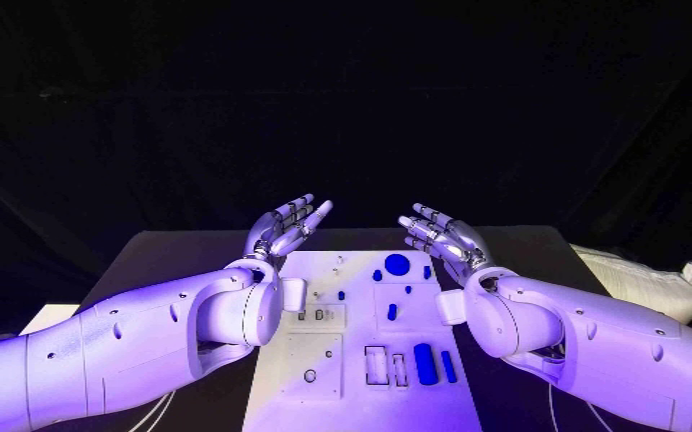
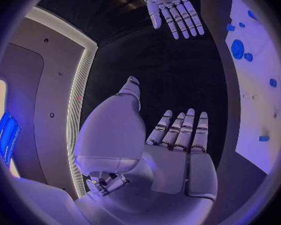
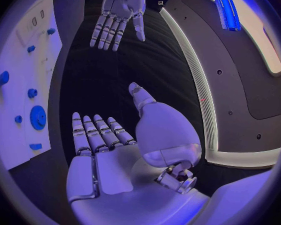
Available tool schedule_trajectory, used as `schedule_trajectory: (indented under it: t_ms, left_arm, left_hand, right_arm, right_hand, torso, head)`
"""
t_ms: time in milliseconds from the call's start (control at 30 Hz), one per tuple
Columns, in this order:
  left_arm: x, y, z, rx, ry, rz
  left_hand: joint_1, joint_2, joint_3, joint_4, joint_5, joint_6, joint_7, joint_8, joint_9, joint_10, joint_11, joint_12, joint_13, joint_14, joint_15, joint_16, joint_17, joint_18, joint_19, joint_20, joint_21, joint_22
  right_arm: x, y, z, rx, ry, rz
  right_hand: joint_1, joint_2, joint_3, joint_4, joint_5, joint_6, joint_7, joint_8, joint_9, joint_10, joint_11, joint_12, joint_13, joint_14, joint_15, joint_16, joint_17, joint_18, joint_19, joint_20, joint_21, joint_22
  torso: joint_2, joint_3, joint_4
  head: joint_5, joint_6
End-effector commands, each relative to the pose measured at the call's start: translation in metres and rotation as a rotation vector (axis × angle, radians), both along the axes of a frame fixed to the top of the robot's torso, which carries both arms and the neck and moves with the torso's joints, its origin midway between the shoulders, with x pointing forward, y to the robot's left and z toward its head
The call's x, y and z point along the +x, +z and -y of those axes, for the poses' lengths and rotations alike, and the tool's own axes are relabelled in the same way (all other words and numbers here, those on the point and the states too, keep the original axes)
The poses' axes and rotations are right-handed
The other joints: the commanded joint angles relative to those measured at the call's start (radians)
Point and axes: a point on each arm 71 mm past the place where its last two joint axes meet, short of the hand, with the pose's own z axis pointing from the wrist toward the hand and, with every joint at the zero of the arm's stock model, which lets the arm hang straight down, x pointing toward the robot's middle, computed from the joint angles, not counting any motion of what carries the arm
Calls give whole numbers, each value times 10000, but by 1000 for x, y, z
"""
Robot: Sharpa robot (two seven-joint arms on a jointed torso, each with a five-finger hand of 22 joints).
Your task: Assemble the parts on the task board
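The white task board [image 1: 325,372] lies in the middle of the black table. Several blue parts sit on it: a round disc [image 1: 397,264] near the far edge, a small upright peg [image 1: 391,311] at mid-board and a long bar [image 1: 426,362] near the front right. My left hand [image 1: 287,225] is raised above the board's far left side, fingers straight and spread, holding nothing; its palm [image 2: 178,150] fills the left wrist view. My right hand [image 1: 443,237] is raised above the far right side, equally empty [image 3: 100,150]. Each wrist view shows the other hand [image 2: 172,7] [image 3: 118,12] and the board [image 2: 256,85] [image 3: 25,85].
The black table [image 1: 173,252] extends around the board on both sides. A dark curtain hangs behind it. A pale object [image 1: 635,272] lies off the table's right edge.
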Motion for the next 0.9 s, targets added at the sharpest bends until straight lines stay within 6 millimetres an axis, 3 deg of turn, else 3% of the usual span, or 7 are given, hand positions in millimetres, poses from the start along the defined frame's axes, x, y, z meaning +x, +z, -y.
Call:
schedule_trajectory:
  t_ms: [33, 100, 233, 300, 400, 667, 900]
  left_arm:
    - [0, 2, 4, -456, -402, 93]
    - [0, 2, 4, -456, -402, 93]
    - [0, 2, 4, -456, -402, 93]
    - [3, 1, -2, -559, -530, 153]
    - [3, 2, -3, -563, -550, 192]
    - [-1, 4, -8, -400, -1111, 265]
    - [-8, 11, -8, -311, -1551, 415]
  left_hand:
    - [716, 128, 180, 130, 65, 524, 1047, 112, 50, 707, 171, 107, 62, 728, 197, 174, 91, 174, 432, 84, 128, 63]
    - [797, 231, 235, 113, 59, 862, 1059, 157, 78, 1125, 221, 146, 88, 1256, 234, 271, 149, 202, 812, 81, 213, 112]
    - [1058, 474, 366, 26, 59, 2342, 813, 382, 195, 2764, 252, 328, 189, 3217, 138, 720, 350, 327, 3290, 47, 822, 420]
    - [1171, 582, 422, -40, 40, 3215, 819, 512, 252, 4237, 91, 542, 285, 3773, -39, 892, 390, 485, 3917, 16, 1024, 476]
    - [1278, 730, 428, -175, 33, 4426, 787, 700, 323, 5325, -198, 766, 318, 4634, -343, 1158, 461, 720, 4806, -33, 1318, 554]
    - [1352, 1050, 295, -433, 49, 5544, 527, 831, 288, 7036, -647, 1156, 418, 6386, -890, 1560, 848, 757, 6432, -537, 1687, 612]
    - [1425, 1097, 224, -596, 45, 5759, 442, 652, 252, 7347, -757, 897, 395, 7100, -1091, 1573, 1266, 746, 7185, -760, 1715, 569]
  right_arm:
    - [-5, -3, -14, -135, 2269, -166]
    - [-6, -4, -15, -163, 2531, -215]
    - [-7, -5, -16, -200, 2835, -273]
    - [3, -2, 1, -2116, 2304, 1153]
    - [5, 1, 6, -2639, 2274, 1634]
    - [12, 13, 12, -4331, 2480, 2884]
    - [19, 27, 12, -6399, 2705, 3896]
  right_hand:
    - [892, 124, 169, -428, 93, 840, 1489, 160, 86, 1108, 67, 167, 99, 1077, 14, 167, 96, 257, 617, 106, 201, 101]
    - [1089, 117, 237, -591, 248, 1439, 1485, 250, 143, 1841, 15, 267, 152, 1824, -67, 277, 151, 361, 1163, 92, 370, 191]
    - [1535, 67, 397, -991, 139, 3450, 1222, 552, 306, 4260, -273, 597, 297, 4199, -392, 638, 295, 692, 2943, 77, 983, 473]
    - [1725, 89, 536, -1174, 63, 4546, 1067, 690, 364, 5358, -478, 749, 325, 5546, -604, 869, 361, 913, 3559, 77, 1266, 564]
    - [1839, 50, 739, -1400, -39, 5708, 934, 762, 381, 6019, -650, 768, 287, 6360, -830, 993, 348, 1124, 4076, 57, 1528, 620]
    - [1651, -179, 1384, -1695, -249, 6470, 778, 457, 317, 7088, -903, 483, 264, 7774, -1211, 992, 335, 1165, 5032, -255, 2044, 709]
    - [1645, -496, 1810, -1704, -336, 6929, 629, 399, 334, 7778, -1121, 344, 276, 8859, -1539, 1021, 401, 1161, 5706, -610, 2551, 868]
  torso:
    - [4, 1, 0]
    - [4, 1, 0]
    - [4, 1, 0]
    - [120, -39, 41]
    - [193, -39, 89]
    - [447, -42, 230]
    - [753, -34, 424]
  head:
    - [0, 0]
    - [0, 0]
    - [0, 0]
    - [-90, -45]
    - [-143, -58]
    - [-214, -30]
    - [-317, -15]
